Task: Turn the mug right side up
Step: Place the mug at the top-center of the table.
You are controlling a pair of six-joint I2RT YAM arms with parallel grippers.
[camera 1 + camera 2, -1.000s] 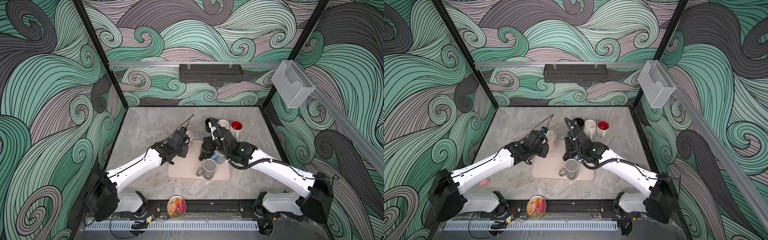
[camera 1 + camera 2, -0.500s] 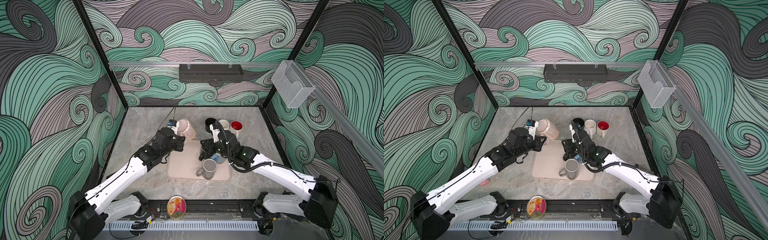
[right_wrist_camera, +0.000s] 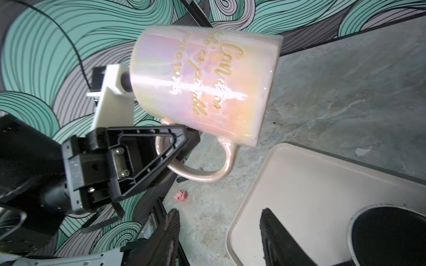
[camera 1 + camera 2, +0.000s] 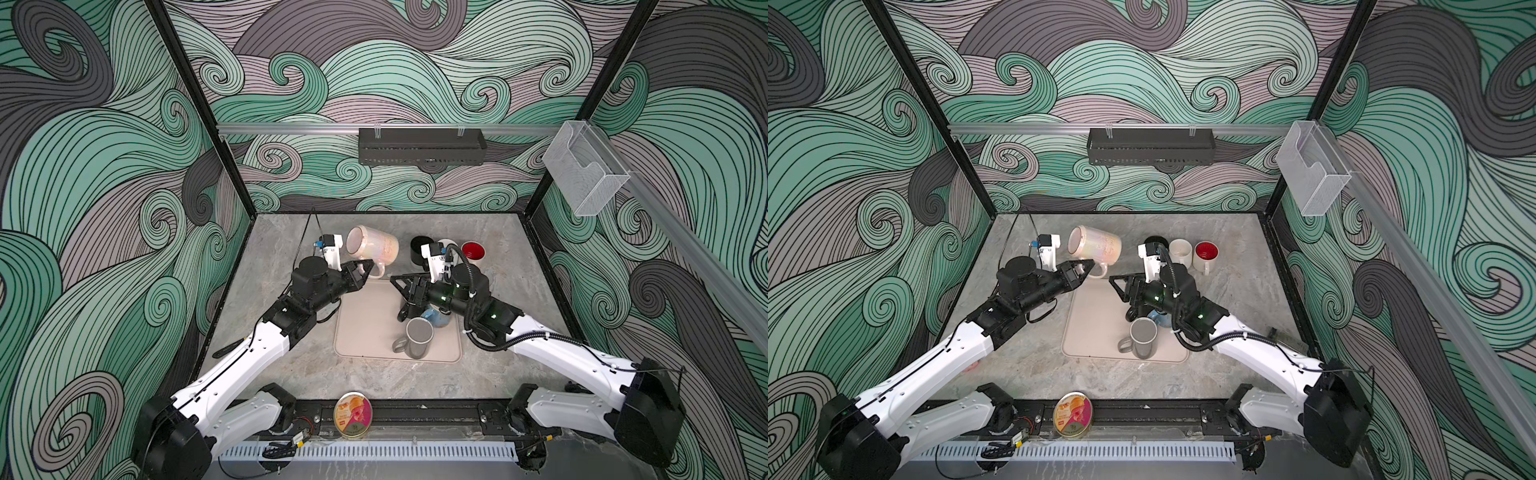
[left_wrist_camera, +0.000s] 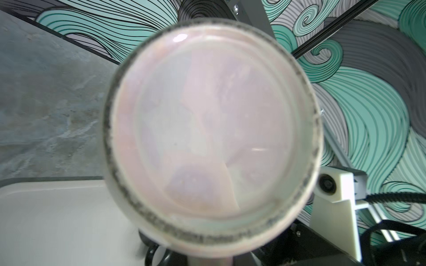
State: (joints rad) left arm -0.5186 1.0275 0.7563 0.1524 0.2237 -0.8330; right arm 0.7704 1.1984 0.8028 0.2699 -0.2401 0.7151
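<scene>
the left gripper (image 4: 366, 267) is pinching tight on the handle of the pearly mug (image 4: 376, 246), holding it sideways in the air over the tray (image 4: 361, 332) edge; the right gripper (image 3: 219, 230) is hanging half open, empty.

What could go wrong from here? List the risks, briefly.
1. The left gripper holds the pearly mug in the air, on its side, by the handle alone; it may swivel or slip and drop onto the table.
2. The open right gripper hangs close by over the mat, beside the grey mug; turning the mug could cause a knock.
</scene>
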